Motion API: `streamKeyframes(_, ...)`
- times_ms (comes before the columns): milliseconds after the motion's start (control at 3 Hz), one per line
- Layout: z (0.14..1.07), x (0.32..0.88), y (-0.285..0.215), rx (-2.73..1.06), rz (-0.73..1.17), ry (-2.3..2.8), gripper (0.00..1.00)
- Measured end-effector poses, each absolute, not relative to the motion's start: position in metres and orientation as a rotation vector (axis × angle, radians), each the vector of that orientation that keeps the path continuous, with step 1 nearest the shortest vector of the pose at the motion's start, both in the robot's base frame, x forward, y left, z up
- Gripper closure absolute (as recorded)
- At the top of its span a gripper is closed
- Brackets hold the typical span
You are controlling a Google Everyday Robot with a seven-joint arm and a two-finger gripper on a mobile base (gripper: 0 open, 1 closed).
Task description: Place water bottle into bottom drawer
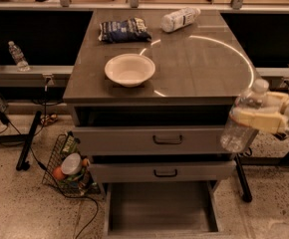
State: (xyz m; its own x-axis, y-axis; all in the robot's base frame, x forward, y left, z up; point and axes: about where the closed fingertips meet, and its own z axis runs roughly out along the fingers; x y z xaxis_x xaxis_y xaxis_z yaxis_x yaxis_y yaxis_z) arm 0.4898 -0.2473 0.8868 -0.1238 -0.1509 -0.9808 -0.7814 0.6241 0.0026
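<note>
My gripper [256, 118] is at the right of the cabinet, beside its front right corner, shut on the water bottle [241, 123]. The bottle is clear ribbed plastic with a white cap, held upright and slightly tilted, level with the top drawer. The bottom drawer [162, 208] is pulled open at floor level below and left of the bottle; its grey inside holds nothing.
On the cabinet top [199, 68] stand a white bowl [129, 69], a dark snack bag [123, 30] and a white-labelled bottle [180, 19] lying on its side. Two shallower drawers [167, 139] with dark handles are slightly open. A wire basket [67, 167] sits on the floor at left.
</note>
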Motion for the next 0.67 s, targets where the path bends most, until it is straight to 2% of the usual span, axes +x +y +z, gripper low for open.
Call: streamKeyframes(667, 0.802, 0.468, -0.213, -0.86, 0.79, 1.573, 1.0)
